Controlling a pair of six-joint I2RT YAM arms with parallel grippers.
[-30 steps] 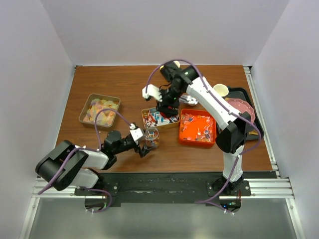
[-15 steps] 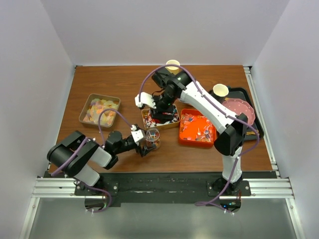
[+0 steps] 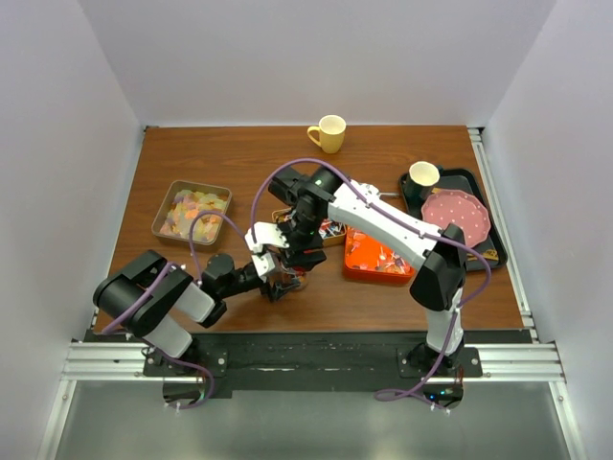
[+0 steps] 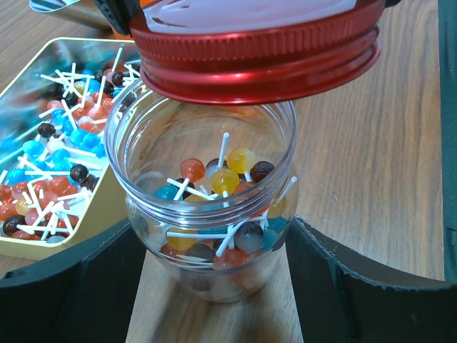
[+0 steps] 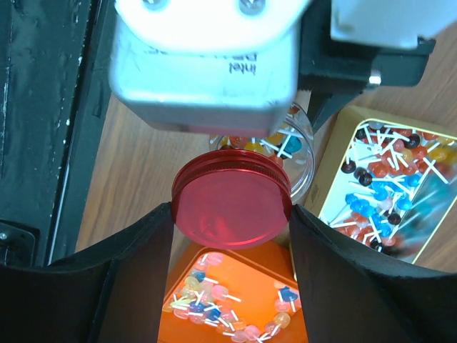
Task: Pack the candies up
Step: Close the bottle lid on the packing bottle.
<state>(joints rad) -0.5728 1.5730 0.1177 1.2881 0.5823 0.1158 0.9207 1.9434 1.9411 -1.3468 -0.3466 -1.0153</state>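
Note:
A clear jar [image 4: 214, 271] partly filled with stick candies [image 4: 225, 179] stands on the table between the fingers of my left gripper [image 4: 214, 232], which is shut on its sides. My right gripper [image 5: 230, 218] is shut on a round red lid [image 5: 228, 204] and holds it just above the jar's mouth, slightly off centre [image 4: 257, 50]. In the top view both grippers meet near the table's front middle [image 3: 285, 268]. More candies lie in a tin [image 4: 50, 157] beside the jar, in an orange tray [image 3: 378, 257] and in a tin at the left [image 3: 192, 211].
A yellow mug [image 3: 329, 133] stands at the back. A black tray [image 3: 498, 251] at the right holds a pink dotted plate [image 3: 455, 216] and a small cup [image 3: 423, 173]. My right arm stretches over the middle tin.
My right arm swung from above the middle tin toward the near left, bringing the red lid over the jar. My left gripper closed in on the jar. The yellow mug is uncovered.

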